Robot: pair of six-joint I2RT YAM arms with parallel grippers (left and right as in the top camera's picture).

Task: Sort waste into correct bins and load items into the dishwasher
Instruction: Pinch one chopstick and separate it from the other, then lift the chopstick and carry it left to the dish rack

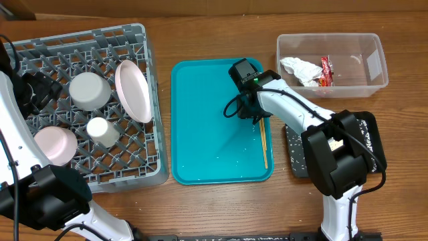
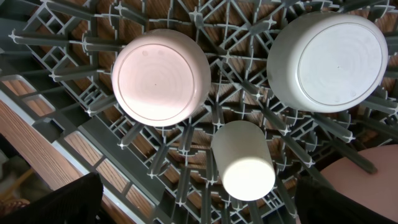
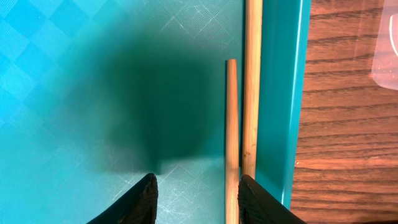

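- Your right gripper (image 3: 196, 202) hangs half-spread and empty over the pair of thin wooden chopsticks (image 3: 252, 93). They lie side by side on the large teal plastic tray (image 3: 74, 62), hard against its right wall.
- One stick runs between the fingers, but the other seems to sit under the right fingertip (image 3: 261, 199). Shift toward the wall so both fall inside.
- Come down level, pinch gently, lift straight; thin sticks will likely roll.
- Your left gripper (image 2: 202, 199) is spread wide and empty above the big grey lattice dish rack (image 1: 134, 40).
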